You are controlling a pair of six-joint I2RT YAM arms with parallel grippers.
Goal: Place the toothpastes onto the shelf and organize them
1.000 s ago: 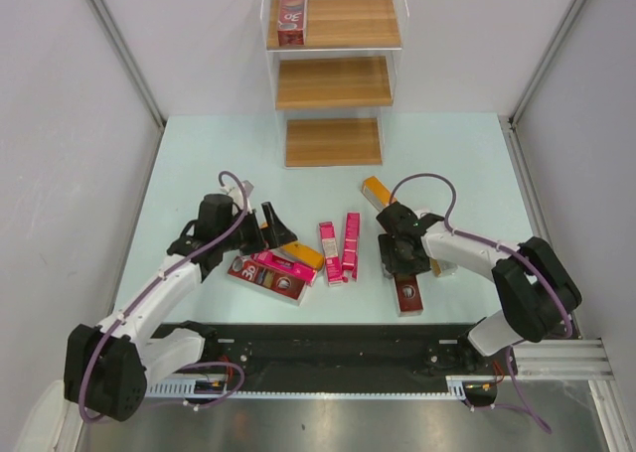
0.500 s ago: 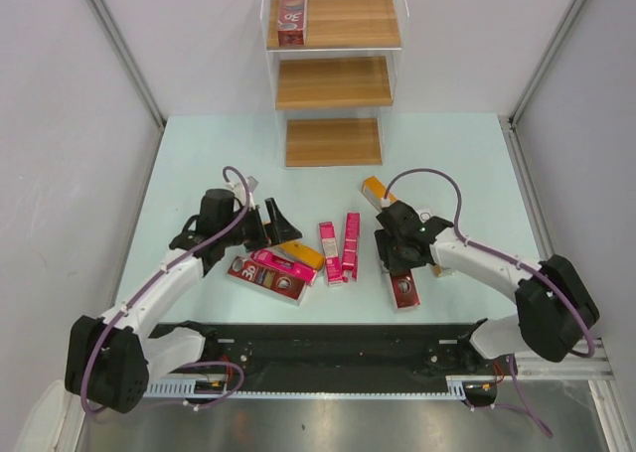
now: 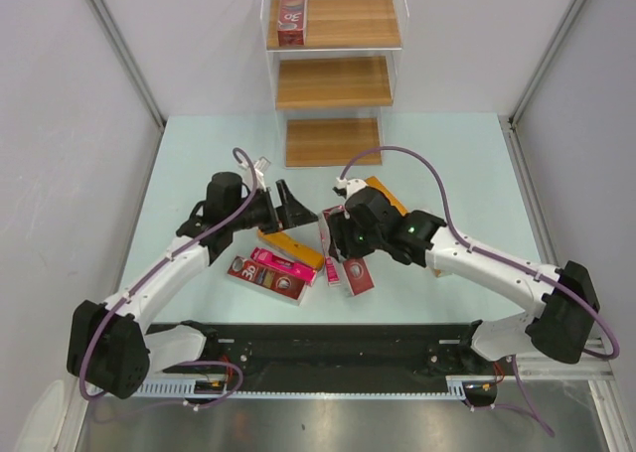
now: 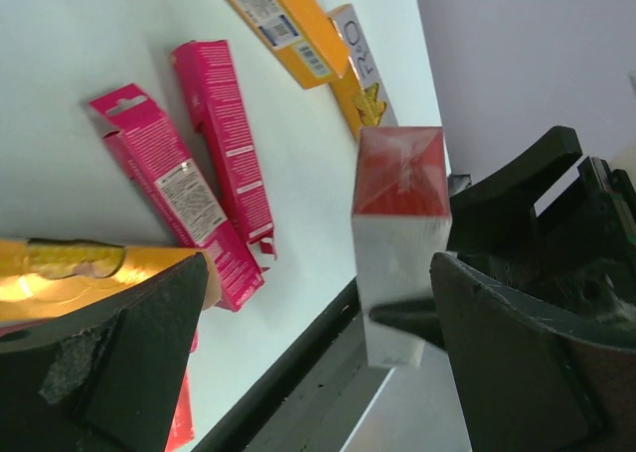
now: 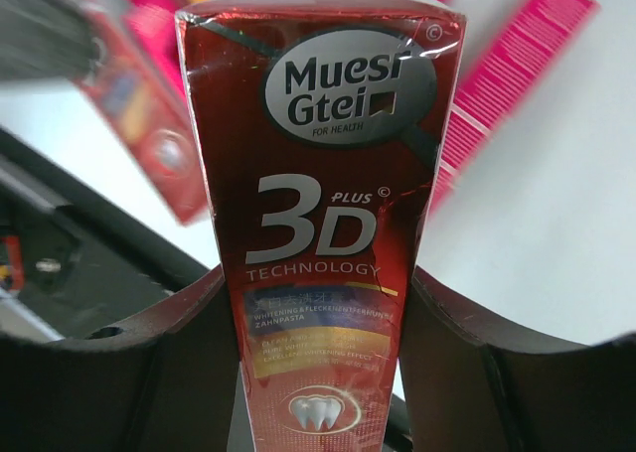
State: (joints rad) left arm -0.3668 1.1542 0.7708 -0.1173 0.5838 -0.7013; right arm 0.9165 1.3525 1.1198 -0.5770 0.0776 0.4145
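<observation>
Toothpaste in a wide dark red carton [image 5: 328, 224] is clenched between the fingers [image 5: 169, 353] of the right gripper [image 5: 323, 313]. Its glossy face carries an oval silver logo, a large white "3D PLUS TECHNOLOGY", a blue-and-yellow text band and a small tooth picture. The left wrist view shows the same carton roughly on end, with a red end flap and a silvery side. It is held well in front of the shelf [image 3: 348, 20], opposite the right half of the lowest board.

The left gripper [image 4: 318, 263] is spread wide with nothing between its fingers, in front of the shelf's left half.

A second dark red carton [image 3: 292, 12] lies flat at the left end of the shelf's top board, and the wood to its right is bare. The middle and lowest boards show only bare wood, and clear walls close the shelf's sides.

An orange carton [image 3: 288, 245], pink cartons [image 4: 199, 164] and a third dark red carton [image 3: 260, 273] lie well in front of the shelf. A strip of pale table [image 3: 199, 154] separates them from the lowest board.
</observation>
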